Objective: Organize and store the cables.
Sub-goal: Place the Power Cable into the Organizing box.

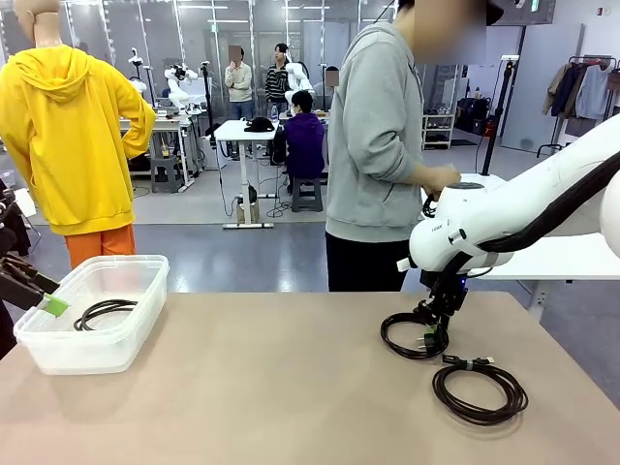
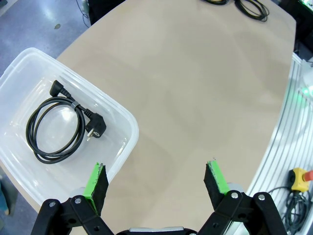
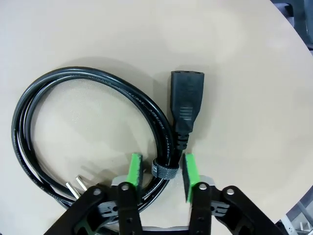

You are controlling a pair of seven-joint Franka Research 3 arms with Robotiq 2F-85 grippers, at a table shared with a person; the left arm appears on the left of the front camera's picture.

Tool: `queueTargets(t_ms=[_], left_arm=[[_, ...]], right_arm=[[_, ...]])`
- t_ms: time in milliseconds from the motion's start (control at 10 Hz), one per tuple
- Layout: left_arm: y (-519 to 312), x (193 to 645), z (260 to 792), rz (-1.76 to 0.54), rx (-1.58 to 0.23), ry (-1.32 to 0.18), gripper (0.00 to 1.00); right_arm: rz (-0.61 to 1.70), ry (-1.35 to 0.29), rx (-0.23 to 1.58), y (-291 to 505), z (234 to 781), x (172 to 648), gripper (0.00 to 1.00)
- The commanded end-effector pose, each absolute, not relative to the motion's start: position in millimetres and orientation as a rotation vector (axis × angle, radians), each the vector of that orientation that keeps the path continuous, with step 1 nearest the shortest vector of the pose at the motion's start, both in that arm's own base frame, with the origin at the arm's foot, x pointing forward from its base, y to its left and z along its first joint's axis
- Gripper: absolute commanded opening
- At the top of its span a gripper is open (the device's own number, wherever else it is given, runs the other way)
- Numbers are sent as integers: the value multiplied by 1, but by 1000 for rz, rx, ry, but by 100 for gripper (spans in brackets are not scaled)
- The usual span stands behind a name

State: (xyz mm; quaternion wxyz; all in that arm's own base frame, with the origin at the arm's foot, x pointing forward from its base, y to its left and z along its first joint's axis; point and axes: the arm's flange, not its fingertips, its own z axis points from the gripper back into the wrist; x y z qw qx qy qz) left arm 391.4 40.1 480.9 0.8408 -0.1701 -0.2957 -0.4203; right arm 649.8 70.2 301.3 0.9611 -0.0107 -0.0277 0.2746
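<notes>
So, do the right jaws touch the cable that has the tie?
Not yet. The right wrist view shows the green pads still closing on the cable from both sides, right at its tie.

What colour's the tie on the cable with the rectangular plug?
The small tie is grey; right wrist view.
</notes>
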Motion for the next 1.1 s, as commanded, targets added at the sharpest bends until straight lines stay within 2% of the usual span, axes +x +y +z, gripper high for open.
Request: queueTargets(t_ms=[0,300,400,1000], left_arm=[[37,395,481,-864,-353,-635,100],[37,395,481,-864,-353,-635,100],[37,395,481,-864,-353,-635,100],[37,395,481,-864,-353,-635,100]], right_arm=[[522,-46,-28,71,304,654,3],[502,-46,-22,67,309,656,0],[543,-57,-22,67,305,652,17],[543,-57,-22,67,305,652,17]])
